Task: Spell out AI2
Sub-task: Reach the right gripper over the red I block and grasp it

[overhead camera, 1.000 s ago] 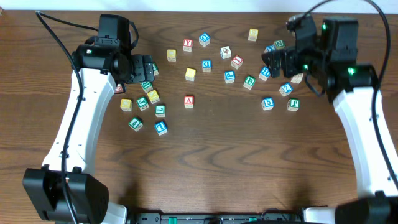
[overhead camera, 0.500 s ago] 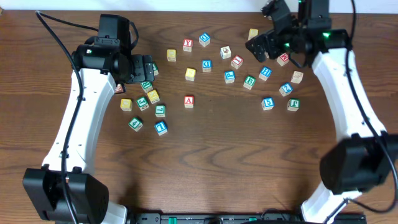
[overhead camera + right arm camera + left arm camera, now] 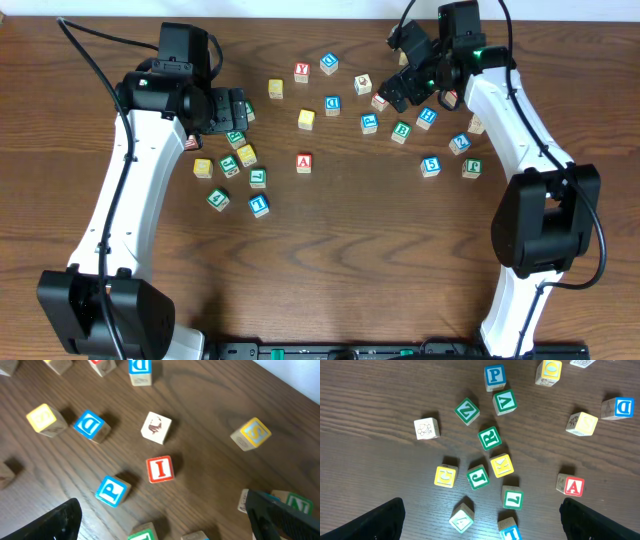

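The right tool (image 3: 392, 97) has swung leftward and farther back, now hanging above the red I cube (image 3: 160, 469)

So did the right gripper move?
Yes. The right gripper swung left, toward the I block, while the A block stayed put.

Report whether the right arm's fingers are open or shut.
Open. In the right wrist view the two fingers sit at opposite lower corners, far apart, gripping nothing; the I cube lies free beyond them.
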Motion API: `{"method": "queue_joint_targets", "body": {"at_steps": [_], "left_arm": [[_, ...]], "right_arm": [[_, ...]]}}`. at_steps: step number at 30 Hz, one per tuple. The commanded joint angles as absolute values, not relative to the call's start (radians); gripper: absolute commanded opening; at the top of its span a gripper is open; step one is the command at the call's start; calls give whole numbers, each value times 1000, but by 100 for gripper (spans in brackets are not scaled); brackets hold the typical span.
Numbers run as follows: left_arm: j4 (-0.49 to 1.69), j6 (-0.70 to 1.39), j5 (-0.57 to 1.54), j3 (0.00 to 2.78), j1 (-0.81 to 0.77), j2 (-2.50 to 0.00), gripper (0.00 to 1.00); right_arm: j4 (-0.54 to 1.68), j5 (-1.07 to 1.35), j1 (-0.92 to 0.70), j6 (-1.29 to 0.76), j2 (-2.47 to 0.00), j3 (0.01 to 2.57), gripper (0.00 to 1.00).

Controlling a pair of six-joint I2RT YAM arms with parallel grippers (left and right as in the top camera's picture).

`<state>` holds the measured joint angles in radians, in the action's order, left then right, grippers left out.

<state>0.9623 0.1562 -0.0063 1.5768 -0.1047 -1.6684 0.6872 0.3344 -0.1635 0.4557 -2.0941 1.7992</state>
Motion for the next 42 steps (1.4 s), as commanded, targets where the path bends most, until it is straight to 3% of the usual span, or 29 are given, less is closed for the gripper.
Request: {"method": "queue_joint_targets", "body": {"at_steps": [1, 3, 5, 9, 18, 31, 42], "left_arm": [[964, 150, -19, 1597, -99, -1659, 98], [964, 150, -19, 1597, -99, -1659, 98], [964, 150, -19, 1597, -99, -1659, 98], [964, 150, -19, 1597, -99, -1659, 98], [964, 150, -19, 1597, -99, -1659, 98], [964, 150, -19, 1597, -99, -1659, 98], [964, 150, -19, 1597, -99, -1659, 98]], "right_arm": [[694, 388, -172, 410, -2089, 1820, 99], [695, 403, -172, 405, -2089, 1820, 99], [692, 390, -172, 401, -2089, 1820, 87], [651, 235, -185, 291, -2104, 1820, 85], [605, -31, -286, 266, -2140, 1824, 78], [559, -22, -294, 193, -2290, 1826, 59], [519, -19, -289, 149, -2331, 1825, 58]]}}
